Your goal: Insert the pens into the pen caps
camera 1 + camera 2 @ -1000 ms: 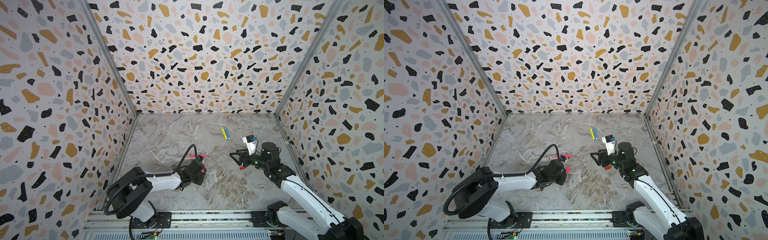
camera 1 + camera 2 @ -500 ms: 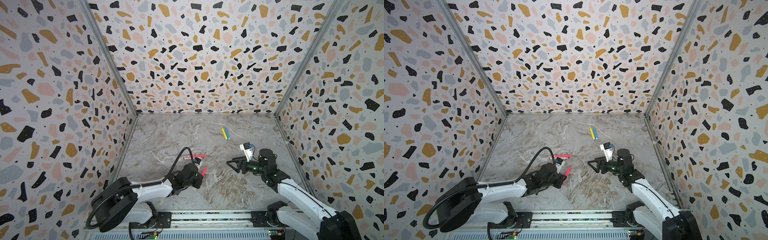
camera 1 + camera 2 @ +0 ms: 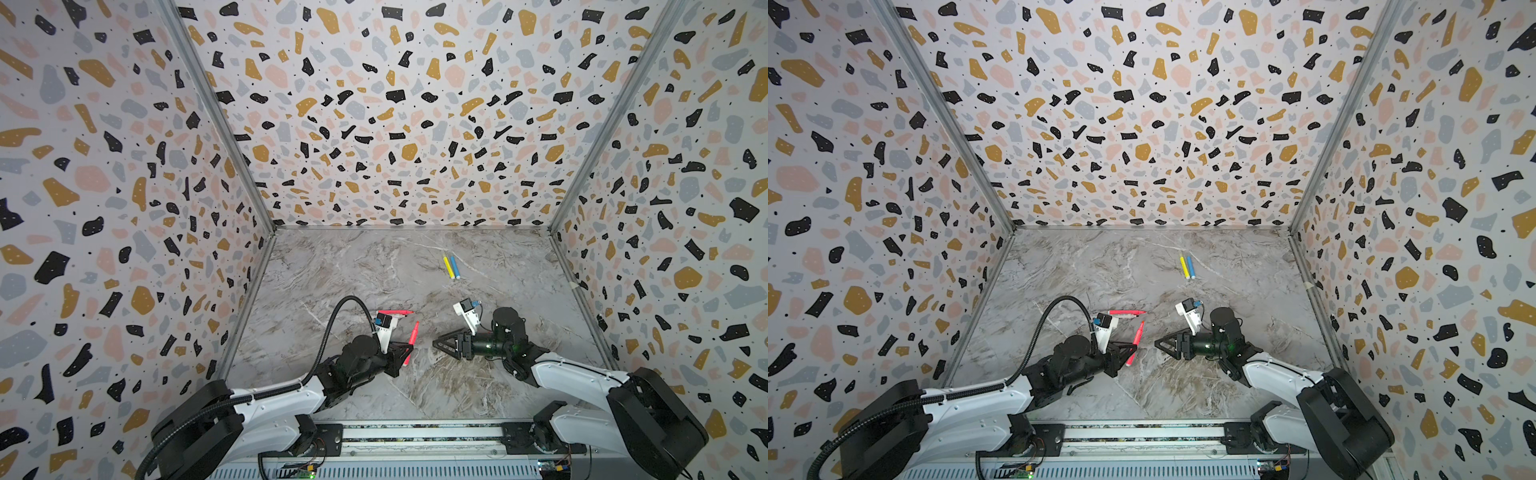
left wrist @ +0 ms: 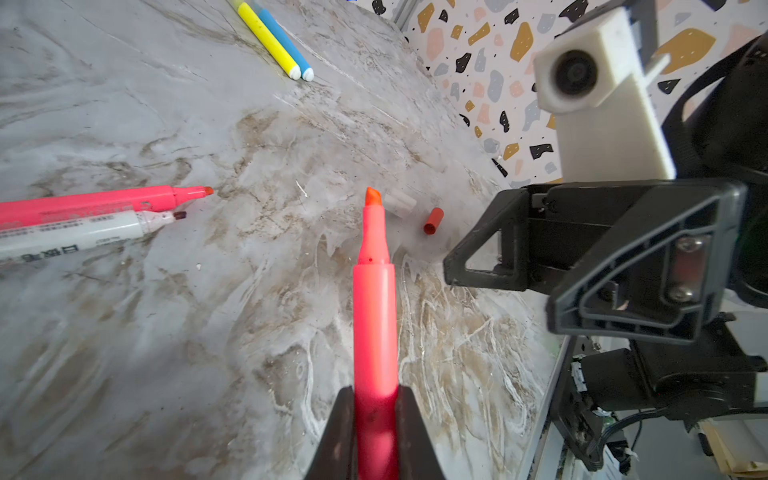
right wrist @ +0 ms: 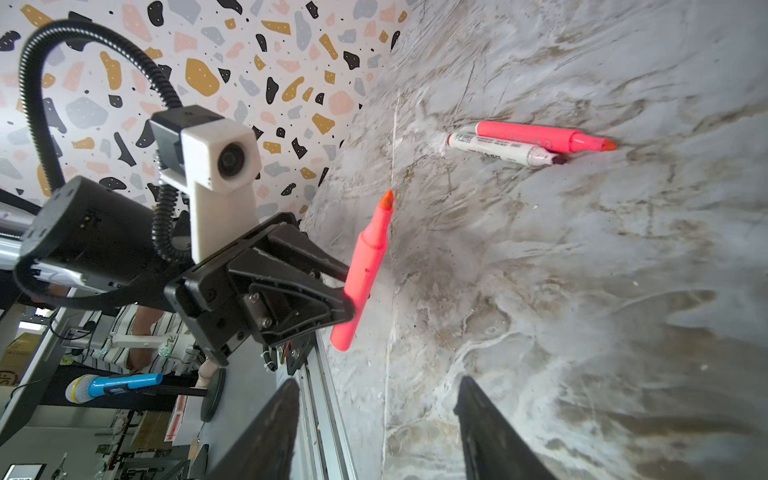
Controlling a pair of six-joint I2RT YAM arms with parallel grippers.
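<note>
Both arms are at the lower centre of the top views, and the pen is now lifted. The left gripper (image 4: 376,411) has its jaws clamped on the back end of a neon pink pen (image 4: 374,316); its long axis runs up-frame in both top views, tip free. The right gripper (image 5: 378,386) has its jaws apart and empty, pointing left at the pen. The red cap (image 4: 433,221) lies flat on the bench (image 3: 374,270) just past the pen tip, between the tip and the right jaws, with a pale cap (image 4: 400,202) beside it. The right arm is nearer, so it probably grabs the pen.
</note>
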